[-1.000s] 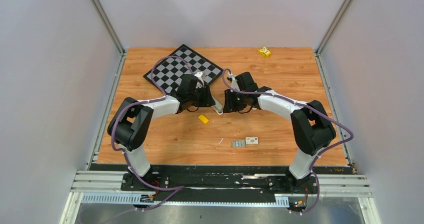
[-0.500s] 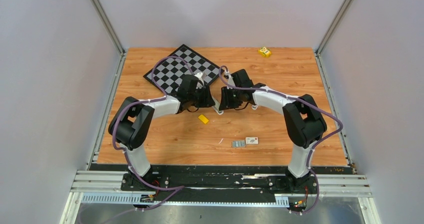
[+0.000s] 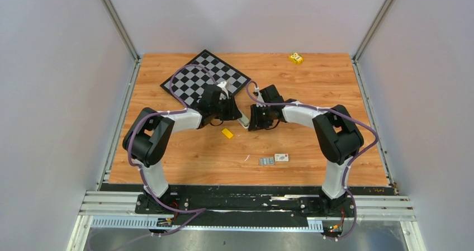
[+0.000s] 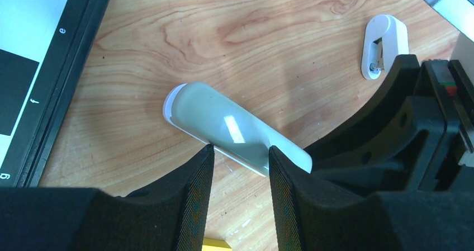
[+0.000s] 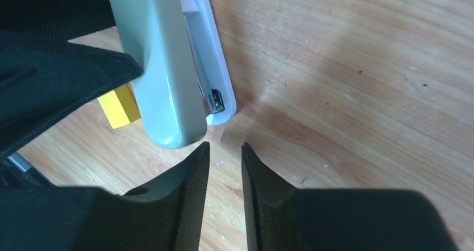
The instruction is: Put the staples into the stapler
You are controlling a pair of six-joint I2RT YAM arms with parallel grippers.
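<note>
We find the stapler (image 4: 223,125) on the table (image 3: 313,94), against the left pincer's (image 4: 240,150) fingertips, its end just ahead of the right pincer (image 5: 224,150). A block (image 5: 118,107) lies beside it, under the left pincer. Staples (image 3: 266,161) and a box (image 3: 281,157) lie side by side, well apart from both pincers, toward the arm bases.

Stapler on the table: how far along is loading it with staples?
Nothing looks done yet: the small grey-olive stapler looks closed. At hand: the left hand's fingertips rest against it while the right hand, empty, sits at its tip. Left: the silvery staple strips lie untouched on the wooden table, so opening and loading remain.
</note>
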